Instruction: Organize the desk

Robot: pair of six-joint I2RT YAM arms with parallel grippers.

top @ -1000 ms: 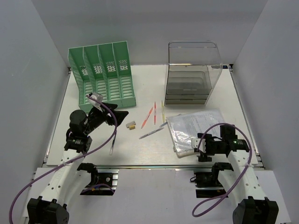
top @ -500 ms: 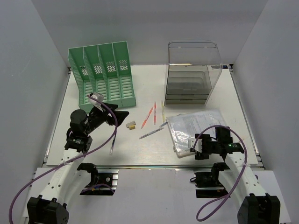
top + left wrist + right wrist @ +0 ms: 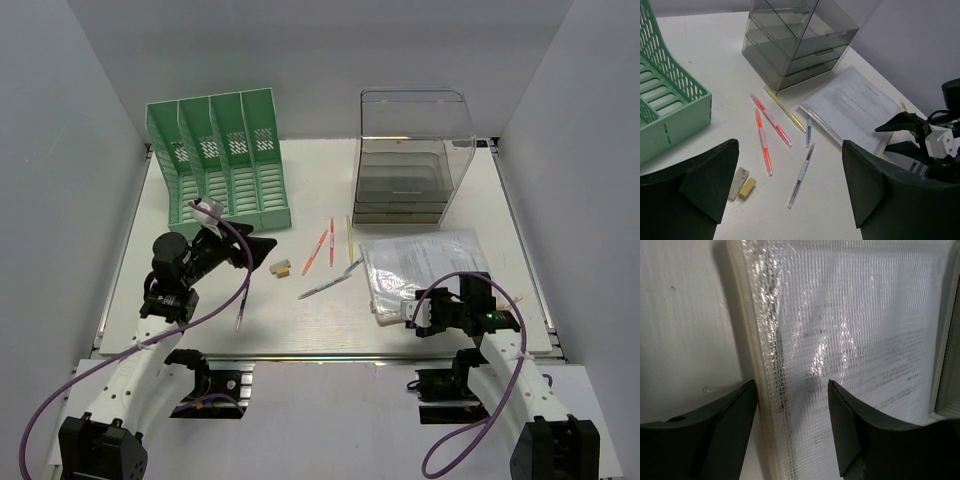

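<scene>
Both spread | left claw point(image 3: 790, 170) hovers above desk point(image 3: 715, 60) | right claw point(image 3: 791, 390) low, straddling sleeve point(image 3: 850, 315) edge

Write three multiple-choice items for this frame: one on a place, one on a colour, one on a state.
1. Where does the mesh document pouch lie?
A. on the desk, in front of the clear drawer box
B. at the far left corner
C. on top of the drawer box

2. What colour is the file rack?
A. blue
B. green
C. red

3. How is the left hand?
A. shut tight, empty
B. shut on the pouch
C. open, holding nothing

Answers:
1 A, the pouch lies flat, just nearer than the box.
2 B, its slotted walls are mint green.
3 C, its fingers stand wide apart with nothing between them.
</scene>
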